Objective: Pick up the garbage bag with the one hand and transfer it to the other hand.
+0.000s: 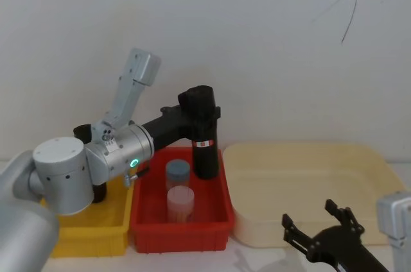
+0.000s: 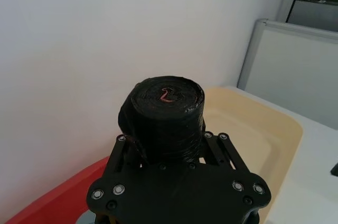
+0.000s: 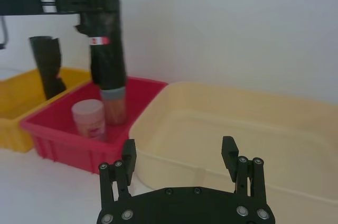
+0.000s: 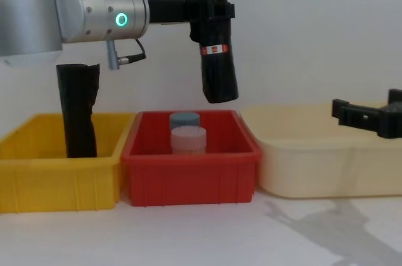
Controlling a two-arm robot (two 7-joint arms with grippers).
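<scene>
We observe the black two-fingered left gripper (image 4: 208,9), on the silver arm with the teal-green ring, clenched on the upper part of the black cylindrical garbage bag roll (image 4: 220,78) with its red-and-white label band. The roll hangs slightly tilted in the air above the rear edge of the red plastic bin (image 4: 188,178). The black long-fingered right gripper (image 3: 179,154) hovers released and empty off the front edge of the cream plastic tray (image 3: 174,129).

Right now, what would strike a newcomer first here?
The garbage bag hangs tilted above the red bin, clamped near its top by the left gripper. The right gripper hovers open at the near edge of the cream tray. A plain black roll stands in the yellow bin.
</scene>
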